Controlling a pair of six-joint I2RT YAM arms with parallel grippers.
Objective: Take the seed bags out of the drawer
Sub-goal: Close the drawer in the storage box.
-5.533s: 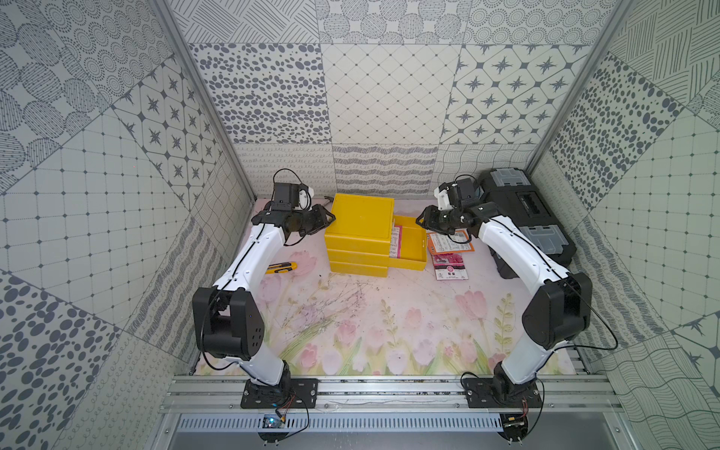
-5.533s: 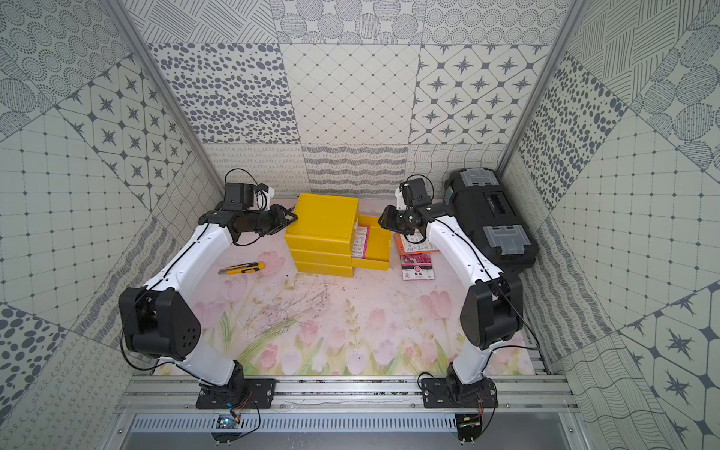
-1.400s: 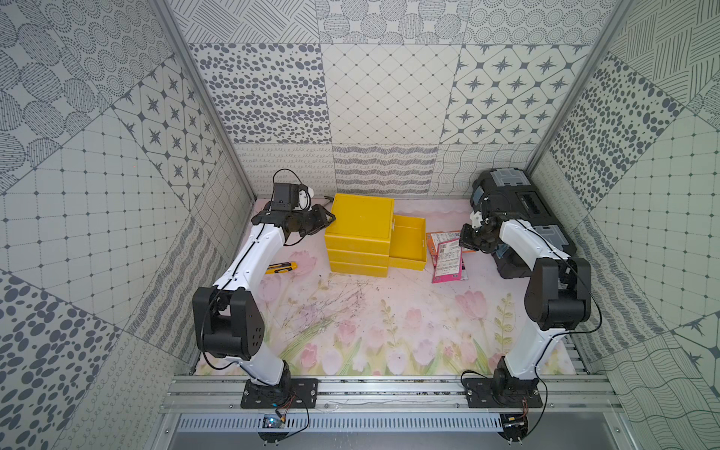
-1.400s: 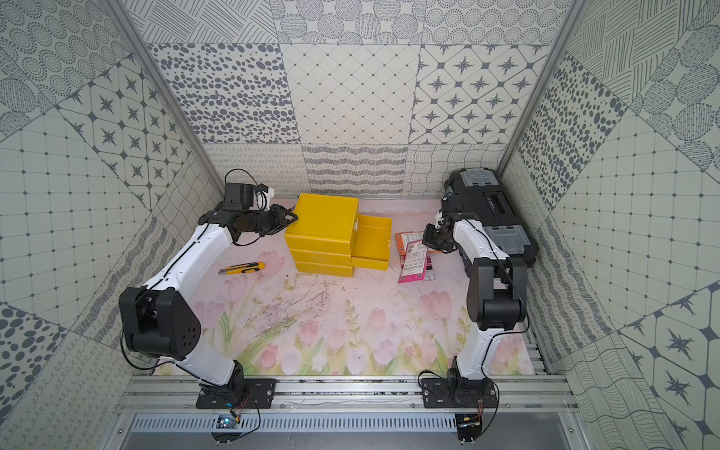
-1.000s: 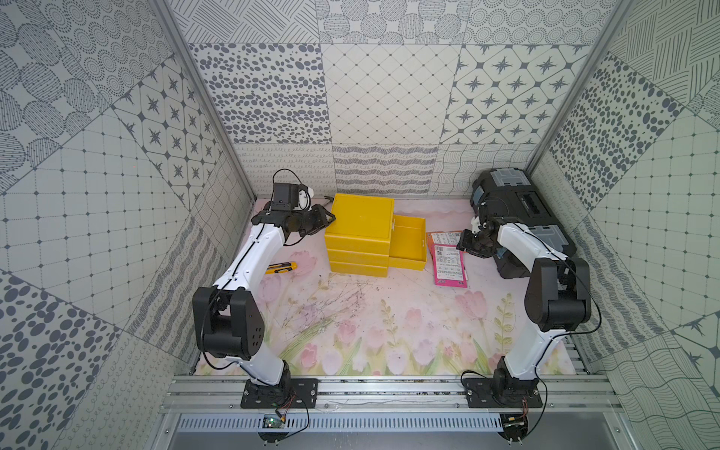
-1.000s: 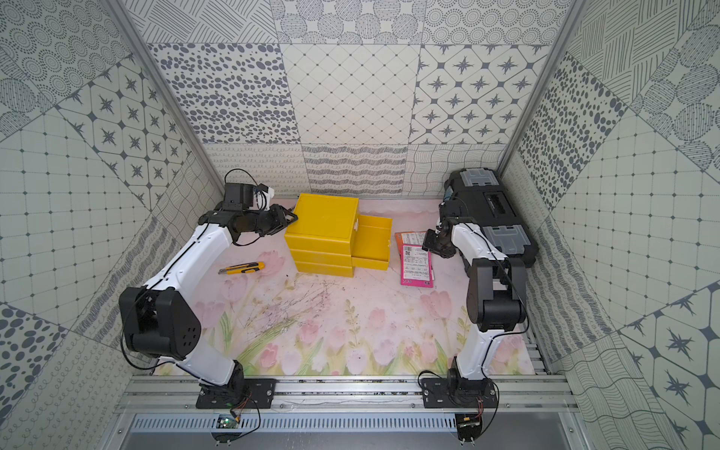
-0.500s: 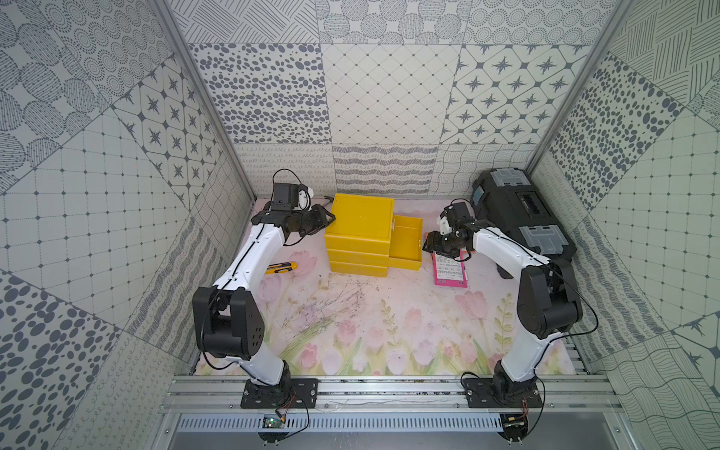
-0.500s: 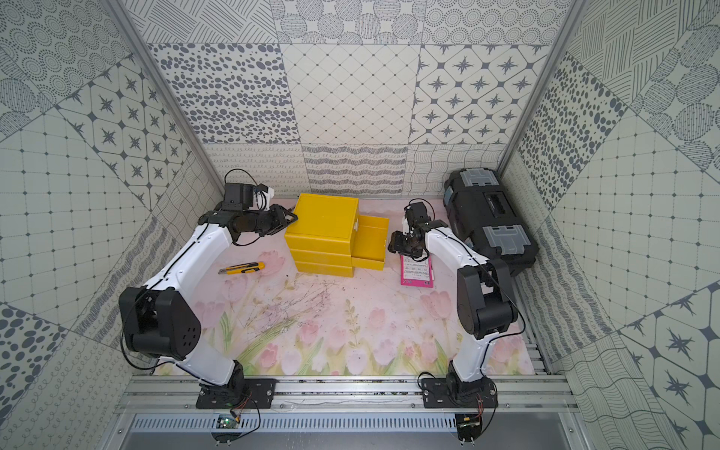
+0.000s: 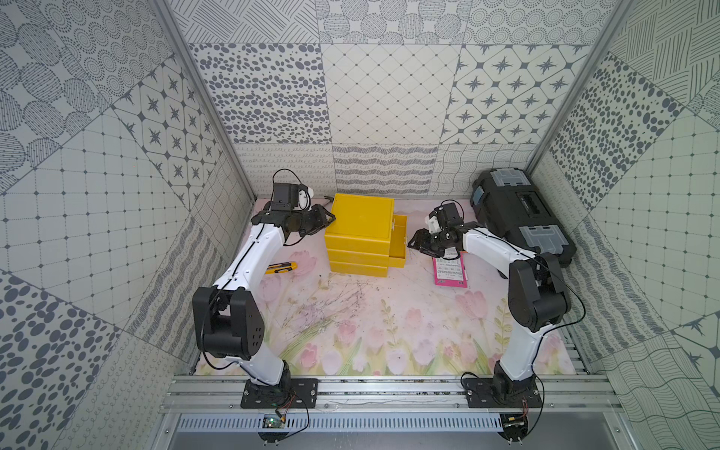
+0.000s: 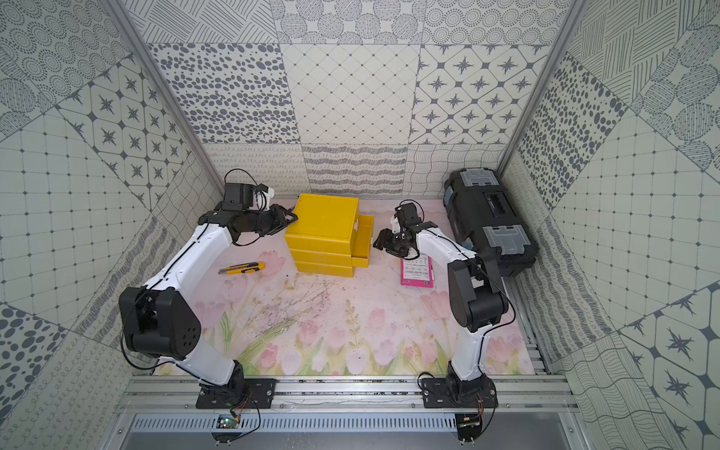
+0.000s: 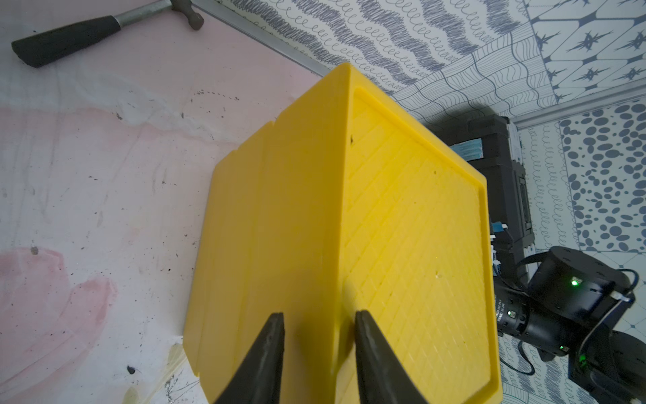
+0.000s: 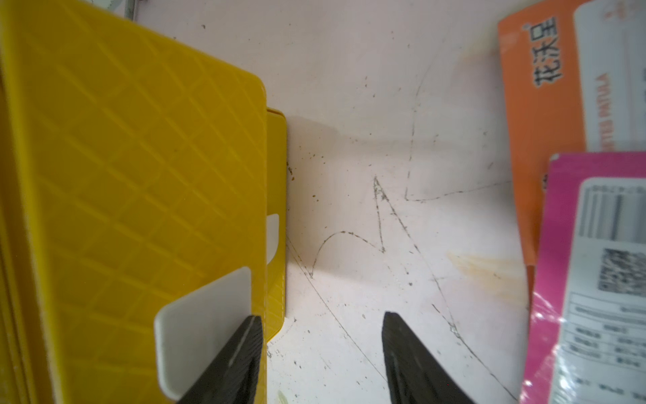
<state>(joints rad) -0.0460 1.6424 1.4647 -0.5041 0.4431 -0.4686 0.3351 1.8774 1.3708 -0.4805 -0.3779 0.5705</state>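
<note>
At far left, the left hand (image 9: 328, 218) pinches the yellow cabinet's (image 9: 360, 222) upper edge, forearm level. Rightward, the drawer (image 9: 399, 243) stands pulled out; the spread right hand (image 9: 413, 244) hovers beside it; seed bags (image 9: 450, 270) lie on the table (image 9: 389, 319).

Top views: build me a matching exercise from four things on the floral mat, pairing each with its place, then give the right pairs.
Things:
1. Pink-magenta glossy paper seed bag
2. Yellow-black utility knife
3. Black plastic toolbox with grey latches
4. Shallow bright-yellow plastic drawer

Places:
A. Pulled out of the boxy yellow cabinet
B. Far corner on the right arm's side
C. On the mat beside the left arm
D. Flat on the mat below the right tool

Pairs: 1-D, 2-C, 3-B, 4-A
</note>
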